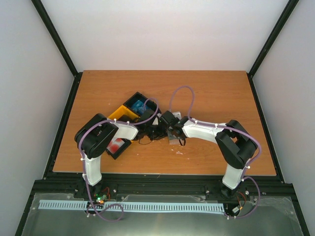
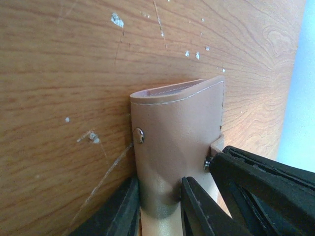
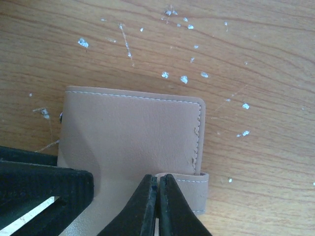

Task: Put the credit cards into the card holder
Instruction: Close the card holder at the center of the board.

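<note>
Worktop point(image 1: 211, 98): scratched, white-flecked wood inside white walls and a black frame. Left arm point(image 1: 98, 137) and right arm point(image 1: 231, 142) bend inward and meet at mid-worktop. Left jaws are closing around the one card holder point(image 3: 133, 132) there. Right jaws are closed, tips against its flap. Bins: one yellow bin point(image 1: 119, 113) and two black bins point(image 1: 130, 98), holding blue and red credit cards point(image 1: 138, 105), count unclear.

No legible writing on the card holder point(image 3: 133, 132) or elsewhere

Right fingers point(image 3: 137, 212) closed; left fingers point(image 2: 198, 212) still closing.
</note>
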{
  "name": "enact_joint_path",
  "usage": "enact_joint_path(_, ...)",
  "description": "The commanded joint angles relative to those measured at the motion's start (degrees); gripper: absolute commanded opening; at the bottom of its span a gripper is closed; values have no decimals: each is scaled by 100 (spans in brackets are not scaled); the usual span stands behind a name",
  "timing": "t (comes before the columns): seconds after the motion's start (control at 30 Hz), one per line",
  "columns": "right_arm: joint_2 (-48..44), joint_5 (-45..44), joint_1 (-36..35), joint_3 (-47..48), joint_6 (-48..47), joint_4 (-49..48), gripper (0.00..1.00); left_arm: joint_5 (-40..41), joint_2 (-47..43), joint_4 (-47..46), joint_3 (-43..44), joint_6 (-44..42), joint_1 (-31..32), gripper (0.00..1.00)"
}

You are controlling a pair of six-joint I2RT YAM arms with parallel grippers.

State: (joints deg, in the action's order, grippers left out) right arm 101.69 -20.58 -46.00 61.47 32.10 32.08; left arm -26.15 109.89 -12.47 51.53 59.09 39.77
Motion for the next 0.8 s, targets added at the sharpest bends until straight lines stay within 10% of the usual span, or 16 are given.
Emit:
enact_joint_path(0.0, 267, 395, -67, 20, -53, -132, 3, 148, 381, 1092, -233, -19, 123, 23)
enact_joint_path(0.77, 264, 326, -260, -143, 623, 29, 3, 137, 445, 1059, -212, 3, 128, 17)
